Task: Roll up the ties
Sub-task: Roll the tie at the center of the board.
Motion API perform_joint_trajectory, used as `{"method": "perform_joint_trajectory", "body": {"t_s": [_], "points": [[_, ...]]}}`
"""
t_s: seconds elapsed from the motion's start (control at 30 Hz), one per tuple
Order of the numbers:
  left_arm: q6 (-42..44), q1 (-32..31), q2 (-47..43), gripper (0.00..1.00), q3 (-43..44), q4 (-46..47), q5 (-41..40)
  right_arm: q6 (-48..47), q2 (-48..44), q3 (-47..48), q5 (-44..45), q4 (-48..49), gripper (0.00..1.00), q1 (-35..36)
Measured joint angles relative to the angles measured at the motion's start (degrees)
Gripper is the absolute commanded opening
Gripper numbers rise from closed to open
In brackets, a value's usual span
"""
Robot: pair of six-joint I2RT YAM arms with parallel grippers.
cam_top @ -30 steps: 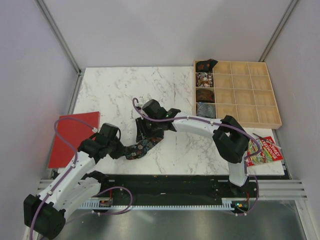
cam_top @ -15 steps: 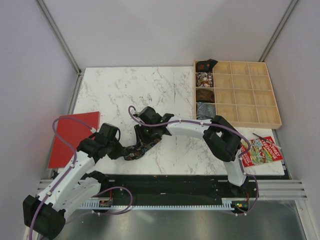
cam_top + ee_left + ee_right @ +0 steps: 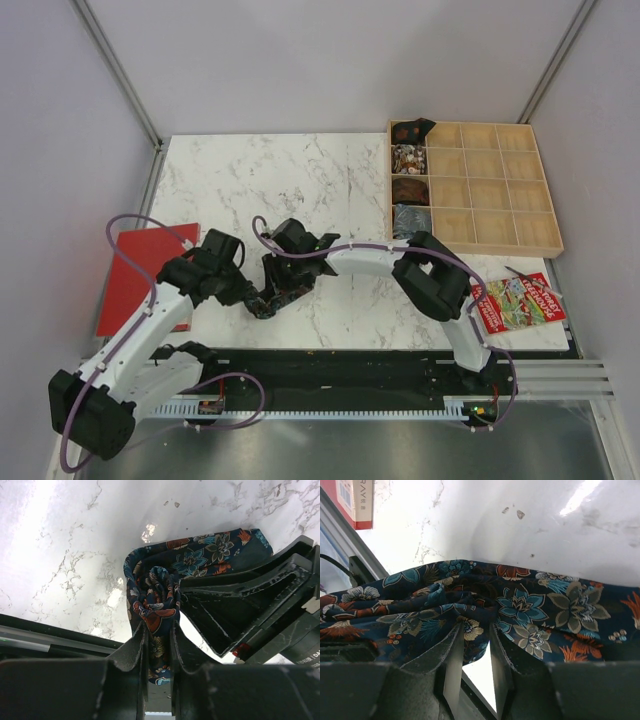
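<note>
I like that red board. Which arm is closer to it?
Left. The left arm reaches right beside the red board; the right arm is farther, beyond the tie.

Open marble table (image 3: 230,180) at back and left-centre, so we pass freely there; the wooden tray (image 3: 500,190) blocks the far right, a red board (image 3: 128,290) lies flat at the left edge, and a booklet (image 3: 520,302) lies near right. Near the front, left gripper (image 3: 159,640) and right gripper (image 3: 470,645) crowd the bunched tie (image 3: 200,555) with no gap between them, and the right arm (image 3: 365,258) bars the middle.
</note>
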Motion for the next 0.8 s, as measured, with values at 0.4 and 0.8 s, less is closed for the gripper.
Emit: {"method": "perform_joint_trajectory", "body": {"t_s": [0.4, 0.8], "points": [[2.67, 0.00, 8.50, 0.05, 4.04, 0.33, -1.60, 2.12, 4.61, 3.50, -4.02, 3.10, 0.36, -0.66], [3.63, -0.39, 16.63, 0.05, 6.05, 3.34, -1.55, 0.02, 2.16, -0.26, -6.67, 2.51, 0.46, -9.27]]}}
